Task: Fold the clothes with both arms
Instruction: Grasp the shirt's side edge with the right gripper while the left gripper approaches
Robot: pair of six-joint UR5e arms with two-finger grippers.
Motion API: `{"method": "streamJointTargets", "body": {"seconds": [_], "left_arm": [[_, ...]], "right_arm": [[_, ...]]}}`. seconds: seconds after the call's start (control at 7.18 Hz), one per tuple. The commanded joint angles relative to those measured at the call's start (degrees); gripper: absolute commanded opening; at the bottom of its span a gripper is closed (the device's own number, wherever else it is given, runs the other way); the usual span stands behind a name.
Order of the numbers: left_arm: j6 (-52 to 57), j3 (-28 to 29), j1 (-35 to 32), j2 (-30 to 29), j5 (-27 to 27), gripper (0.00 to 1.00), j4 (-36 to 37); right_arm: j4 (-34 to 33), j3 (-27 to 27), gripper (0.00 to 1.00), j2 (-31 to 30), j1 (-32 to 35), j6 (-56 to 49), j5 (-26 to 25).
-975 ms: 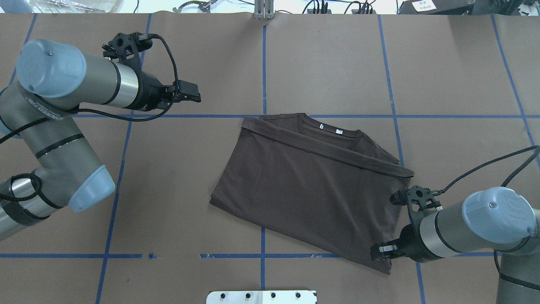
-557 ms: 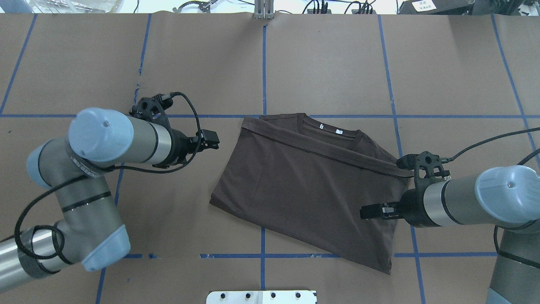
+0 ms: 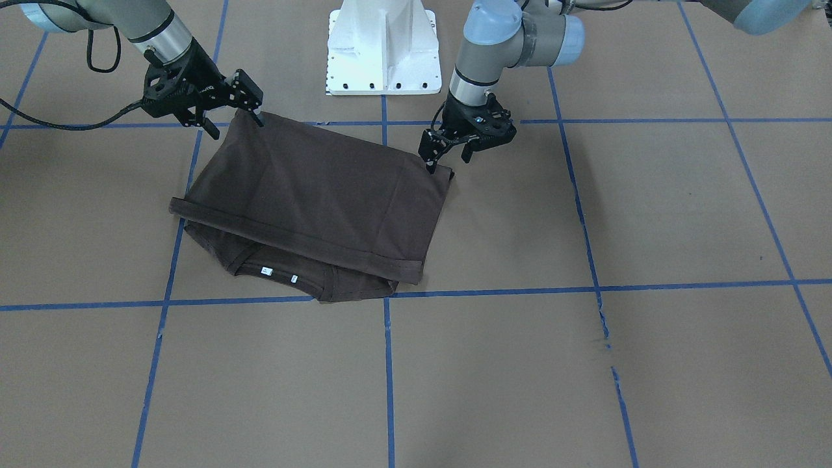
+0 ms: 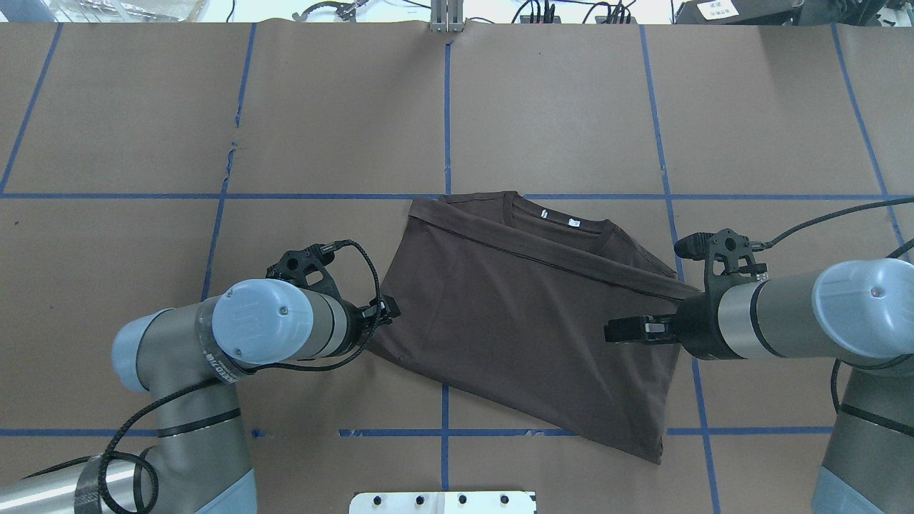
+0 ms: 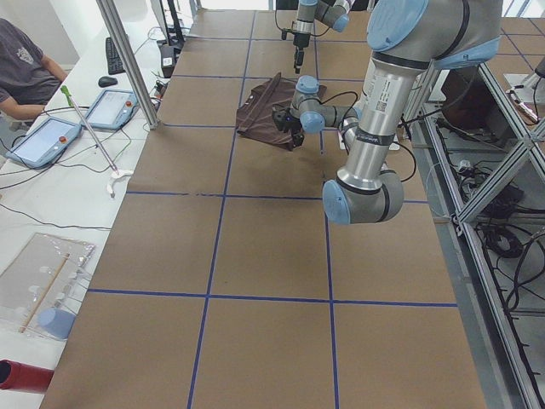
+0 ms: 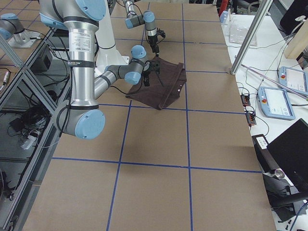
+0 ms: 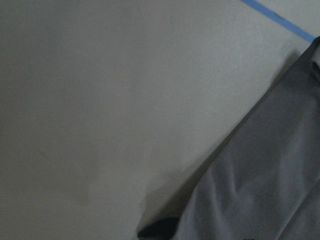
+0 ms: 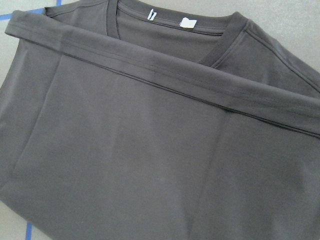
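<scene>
The dark brown T-shirt (image 4: pixel 521 321) lies folded on the table, collar and white labels at its far edge; it also shows in the front view (image 3: pixel 312 195). My left gripper (image 4: pixel 388 310) is low at the shirt's left edge; in the front view (image 3: pixel 448 161) it stands open over that corner, empty. My right gripper (image 4: pixel 613 332) hovers over the shirt's right side; in the front view (image 3: pixel 231 122) it is open at the near right corner, empty. The right wrist view shows mostly the shirt (image 8: pixel 150 150); the left wrist view shows its edge (image 7: pixel 270 175).
The white pedestal base (image 3: pixel 383 45) stands at the robot's side of the table. Brown paper with blue tape lines (image 4: pixel 446 107) covers the table. An operator (image 5: pixel 21 64) and tablets sit beyond the far edge.
My left arm swung from the far left down to the shirt's left edge. My right gripper moved from the shirt's near right corner further away, over its right side.
</scene>
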Motion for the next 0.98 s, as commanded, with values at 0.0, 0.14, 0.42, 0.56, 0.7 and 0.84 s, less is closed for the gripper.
{"method": "streamJointTargets", "body": {"seconds": [0.0, 0.14, 0.42, 0.56, 0.7, 0.84], "left_arm": [[-1.44, 1.87, 0.29, -1.3, 0.8, 0.79, 0.09], [-1.44, 2.83, 0.29, -1.21, 0.89, 0.62, 0.0], [-1.18, 2.32, 0.29, -0.95, 1.15, 0.0, -0.09], [-0.48, 1.96, 0.2, -1.03, 1.32, 0.0, 0.0], [-0.39, 1.96, 0.11, -1.03, 1.24, 0.0, 0.17], [-0.3, 1.96, -0.32, -0.95, 1.24, 0.0, 0.17]], "right_arm": [[0.01, -0.17, 1.0, 0.0, 0.38, 0.0, -0.06], [0.01, -0.43, 1.0, 0.09, 0.47, 0.0, 0.02], [0.01, -0.44, 1.0, 0.09, 0.74, 0.0, 0.02], [0.01, -0.44, 1.0, 0.09, 0.91, 0.0, 0.02], [0.01, -0.44, 1.0, 0.09, 1.09, 0.0, 0.02], [0.01, -0.44, 1.0, 0.09, 1.18, 0.0, 0.02]]}}
